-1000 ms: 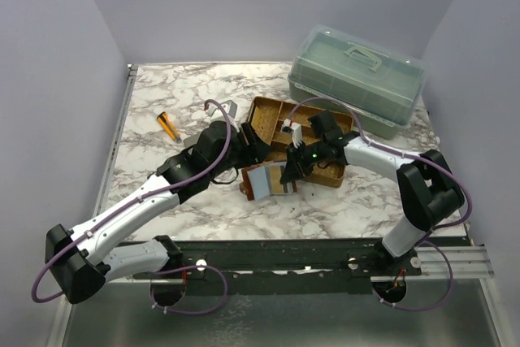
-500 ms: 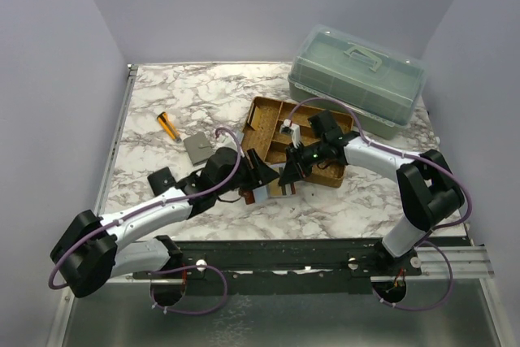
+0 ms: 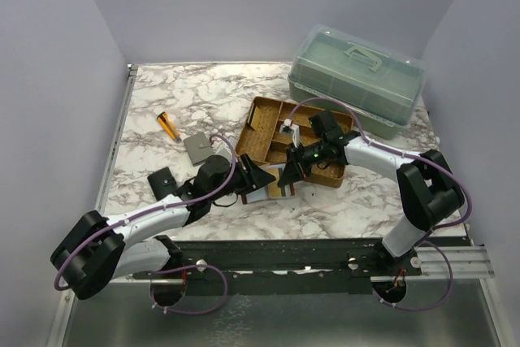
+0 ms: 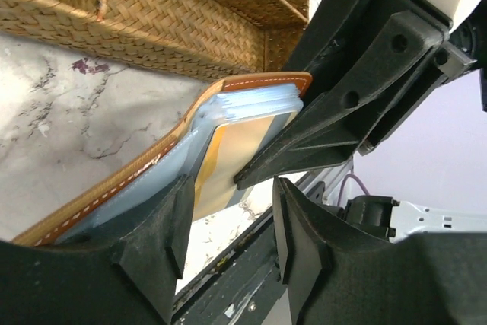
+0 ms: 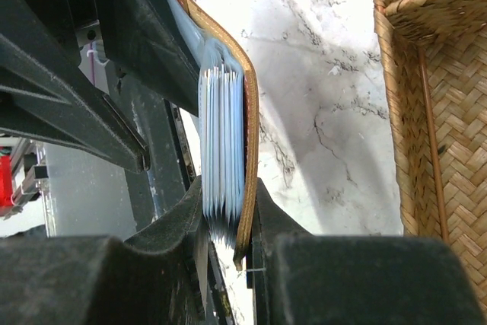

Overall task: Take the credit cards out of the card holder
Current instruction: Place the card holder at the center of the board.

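- Your left arm has drawn back toward you and dropped low, and the card holder (image 4: 137, 188) still stands on edge over the bench (image 3: 162, 103), just in front of the tray (image 4: 152, 5).
- Close on the gold card (image 4: 236, 154) alone, clear of the blue sleeves. I'd judge a straight pull along its pocket, away from the right tool (image 5: 228, 218), frees it best.
- Keep that right tool firm: it is clamped on the holder's leather edge and sleeves.
- Your left tool (image 4: 228, 222) stands partly open, straddling the card's protruding corner; I see no pinch yet.
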### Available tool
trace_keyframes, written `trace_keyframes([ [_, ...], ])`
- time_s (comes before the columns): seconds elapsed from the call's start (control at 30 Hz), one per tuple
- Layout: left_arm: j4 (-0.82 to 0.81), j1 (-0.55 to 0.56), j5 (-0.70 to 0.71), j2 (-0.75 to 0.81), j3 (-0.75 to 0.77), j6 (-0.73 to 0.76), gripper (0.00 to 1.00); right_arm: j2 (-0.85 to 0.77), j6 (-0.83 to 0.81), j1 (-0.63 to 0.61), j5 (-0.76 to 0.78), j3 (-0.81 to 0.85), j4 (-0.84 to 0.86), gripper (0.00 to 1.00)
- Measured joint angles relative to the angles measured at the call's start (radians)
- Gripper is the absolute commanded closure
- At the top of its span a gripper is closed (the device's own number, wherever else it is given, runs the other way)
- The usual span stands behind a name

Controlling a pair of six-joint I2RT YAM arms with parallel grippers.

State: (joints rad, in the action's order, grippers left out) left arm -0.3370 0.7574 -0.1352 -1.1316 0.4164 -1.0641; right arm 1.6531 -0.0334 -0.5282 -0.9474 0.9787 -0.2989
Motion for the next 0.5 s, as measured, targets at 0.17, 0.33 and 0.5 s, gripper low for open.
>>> trace_keyframes([
  [0.17,-0.035,-0.018,-0.038,0.005,-0.016,0.002,0.50,0.002,0.000,0.005,-0.014,0.000,0.000,1.00],
  [0.33,-0.022,-0.025,-0.059,0.069,-0.021,0.003,0.49,0.008,0.000,0.006,-0.014,0.000,0.000,1.00],
  [0.5,-0.021,-0.025,-0.067,0.056,-0.019,0.006,0.49,0.015,0.000,0.006,-0.016,0.000,0.000,1.00],
])
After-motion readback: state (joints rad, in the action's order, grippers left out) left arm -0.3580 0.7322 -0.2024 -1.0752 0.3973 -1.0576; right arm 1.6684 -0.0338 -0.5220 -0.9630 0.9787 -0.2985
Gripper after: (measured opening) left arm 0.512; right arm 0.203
